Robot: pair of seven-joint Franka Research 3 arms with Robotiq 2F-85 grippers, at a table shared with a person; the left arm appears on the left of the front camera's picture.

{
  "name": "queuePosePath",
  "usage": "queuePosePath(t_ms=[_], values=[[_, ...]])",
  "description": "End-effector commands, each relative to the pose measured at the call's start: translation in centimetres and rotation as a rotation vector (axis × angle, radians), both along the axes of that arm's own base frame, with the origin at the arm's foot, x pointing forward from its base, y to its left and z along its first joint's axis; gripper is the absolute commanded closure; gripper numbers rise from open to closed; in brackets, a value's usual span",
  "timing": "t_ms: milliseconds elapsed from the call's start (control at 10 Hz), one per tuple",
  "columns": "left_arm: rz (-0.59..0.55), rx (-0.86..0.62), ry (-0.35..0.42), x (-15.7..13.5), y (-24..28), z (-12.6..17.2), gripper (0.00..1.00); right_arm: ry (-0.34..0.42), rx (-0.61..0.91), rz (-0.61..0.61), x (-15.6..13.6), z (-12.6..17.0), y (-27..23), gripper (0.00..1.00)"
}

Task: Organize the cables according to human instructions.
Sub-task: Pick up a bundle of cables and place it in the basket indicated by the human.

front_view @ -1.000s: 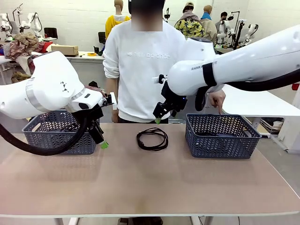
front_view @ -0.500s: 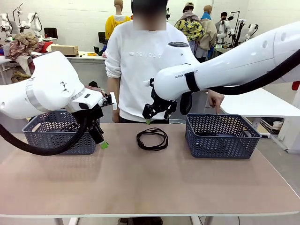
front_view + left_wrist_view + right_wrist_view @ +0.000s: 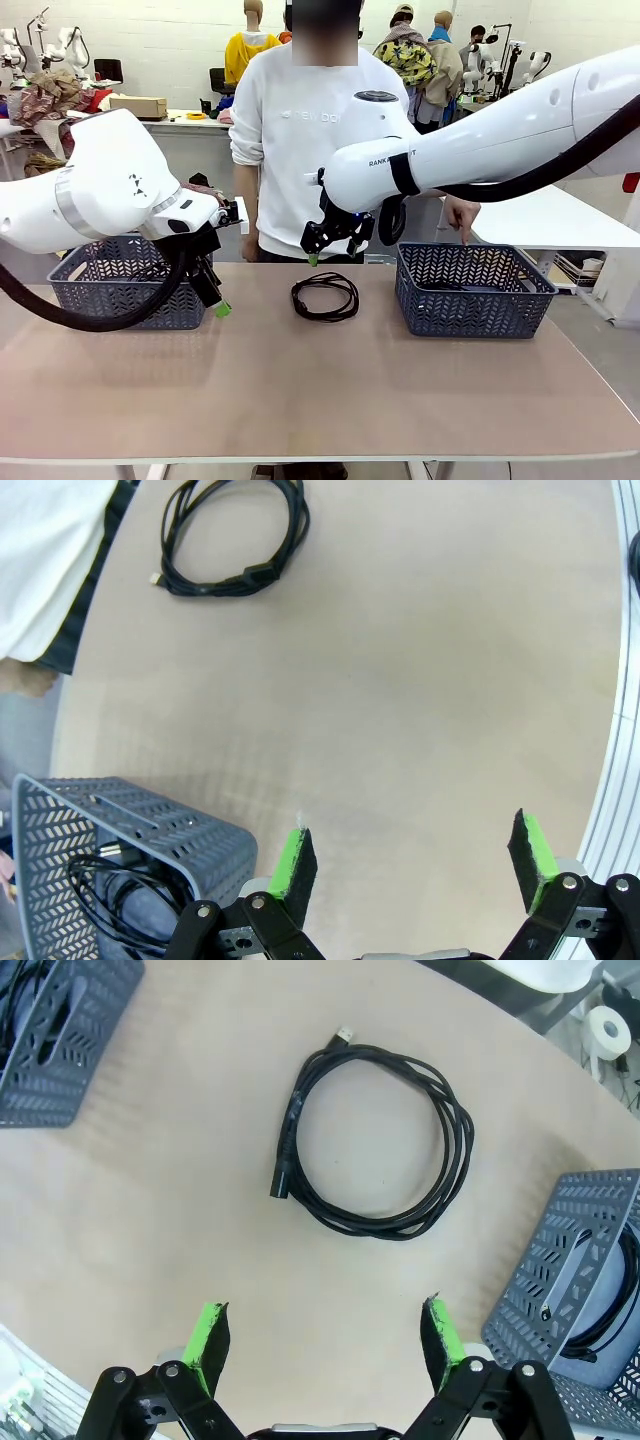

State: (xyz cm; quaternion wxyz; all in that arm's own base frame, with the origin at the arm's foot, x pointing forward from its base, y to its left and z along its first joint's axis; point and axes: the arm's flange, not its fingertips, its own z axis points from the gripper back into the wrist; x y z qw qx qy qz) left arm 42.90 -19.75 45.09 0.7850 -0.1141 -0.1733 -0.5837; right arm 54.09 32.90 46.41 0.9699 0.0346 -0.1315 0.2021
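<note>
With my right gripper (image 3: 325, 1332) wide open and empty above the coiled cable (image 3: 372, 1142) lying on the table (image 3: 320, 390) between the two baskets (image 3: 472, 288), I judge it light and floppy, best pinched across the bundled strands.

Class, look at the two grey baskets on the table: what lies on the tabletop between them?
One coiled black cable lies on the table between the left basket and the right basket, touching neither. The front view shows this; otherwise that stretch is bare.
</note>
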Motion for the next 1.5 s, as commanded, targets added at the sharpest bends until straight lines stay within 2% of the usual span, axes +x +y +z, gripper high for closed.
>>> queuePosePath(t_ms=[0,300,700,1400], values=[[0.005,0.000,-0.002,0.0,0.2,0.0,0.00,-0.006,-0.004,0.007,-0.3,0.2,-0.2,0.00],[0.005,0.000,-0.002,0.0,0.2,0.0,0.00,0.000,0.000,0.000,0.0,0.0,0.0,0.00],[0.005,0.000,-0.002,0.0,0.2,0.0,0.00,0.103,0.006,-0.042,3.7,-2.6,3.7,0.00],[0.005,0.000,-0.002,0.0,0.2,0.0,0.00,0.127,0.022,-0.203,7.1,-8.3,7.9,0.00]])
